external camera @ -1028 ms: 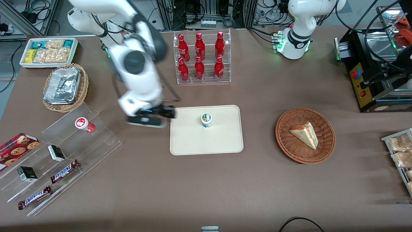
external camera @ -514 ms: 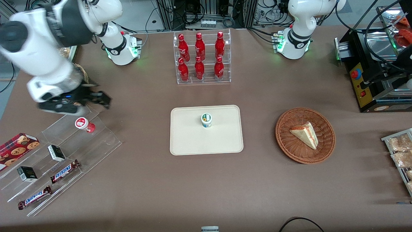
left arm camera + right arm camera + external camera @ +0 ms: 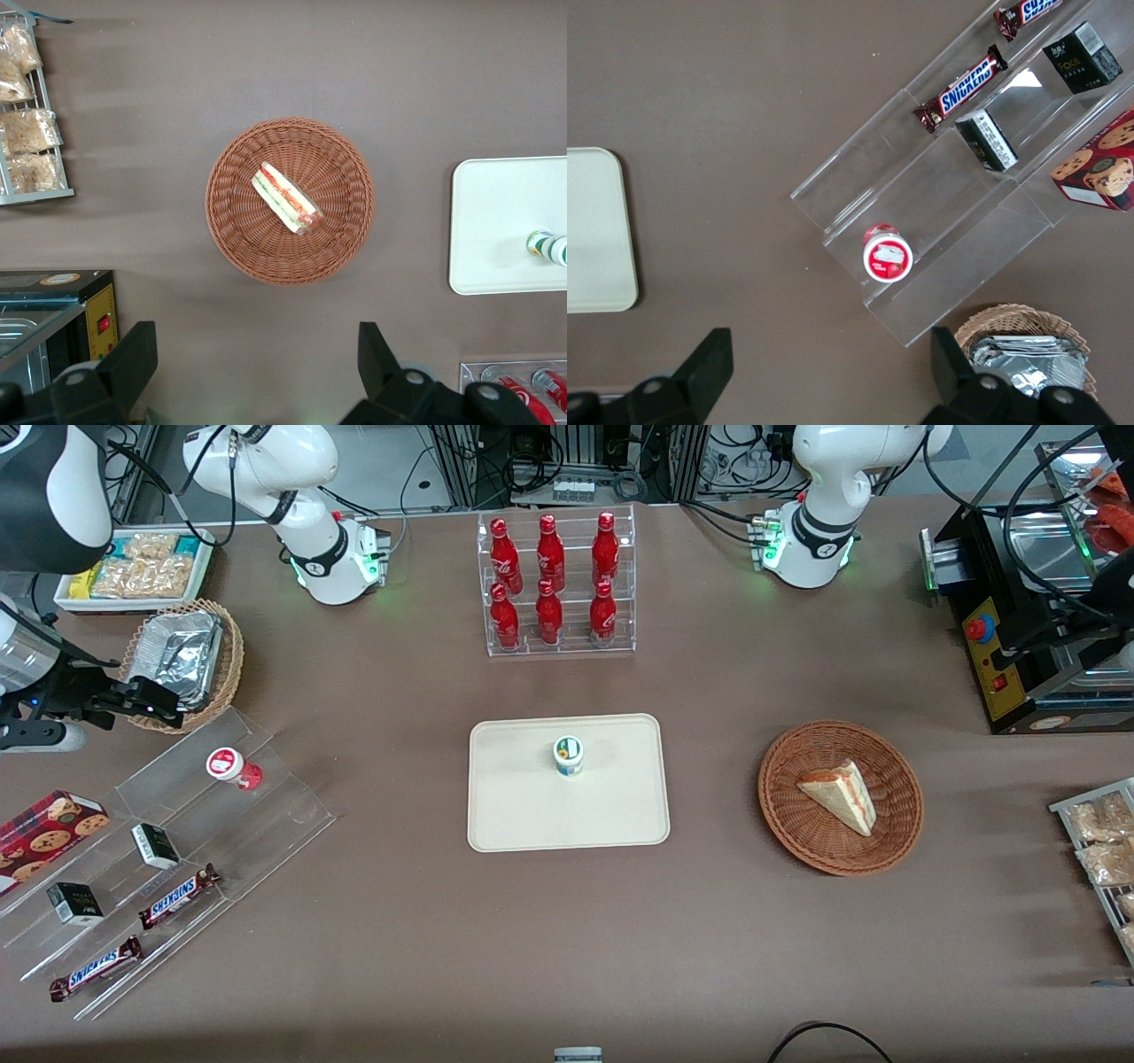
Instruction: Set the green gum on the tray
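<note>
The green gum [image 3: 568, 755], a small bottle with a white lid and a green mark, stands upright on the cream tray [image 3: 532, 815] near its middle. Both also show in the left wrist view, the green gum [image 3: 547, 248] on the tray [image 3: 496, 221]. My right gripper [image 3: 149, 700] is open and empty, high above the table toward the working arm's end, well away from the tray and beside the foil basket. In the right wrist view the gripper [image 3: 833, 372] has its fingers [image 3: 709, 363] wide apart over bare table, and the tray's edge [image 3: 594, 230] shows, as do the stepped stand and the foil basket.
A red-lidded bottle [image 3: 232, 766] stands on the clear stepped stand [image 3: 266, 815] with Snickers bars [image 3: 177, 895] and small boxes. A wicker basket with foil [image 3: 182, 664], a cola bottle rack [image 3: 554, 584] and a sandwich basket [image 3: 895, 815] stand around.
My right arm has swung away from the tray's edge toward the working arm's end of the table. The green gum has stayed standing on the tray.
</note>
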Controlling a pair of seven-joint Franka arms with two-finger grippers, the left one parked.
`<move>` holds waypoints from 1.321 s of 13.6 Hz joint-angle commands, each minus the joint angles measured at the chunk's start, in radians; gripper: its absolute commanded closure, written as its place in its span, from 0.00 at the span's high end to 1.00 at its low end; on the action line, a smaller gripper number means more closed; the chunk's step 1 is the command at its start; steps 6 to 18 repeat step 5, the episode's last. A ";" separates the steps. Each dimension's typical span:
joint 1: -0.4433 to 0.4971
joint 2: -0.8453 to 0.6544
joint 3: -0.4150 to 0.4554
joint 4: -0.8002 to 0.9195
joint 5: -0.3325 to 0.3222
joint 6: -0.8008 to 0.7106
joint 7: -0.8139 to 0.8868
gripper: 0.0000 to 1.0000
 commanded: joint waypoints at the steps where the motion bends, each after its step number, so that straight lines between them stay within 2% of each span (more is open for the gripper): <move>1: 0.003 0.035 -0.028 0.060 0.024 -0.037 -0.043 0.99; 18: 0.011 0.043 -0.027 0.082 0.022 -0.049 -0.035 0.99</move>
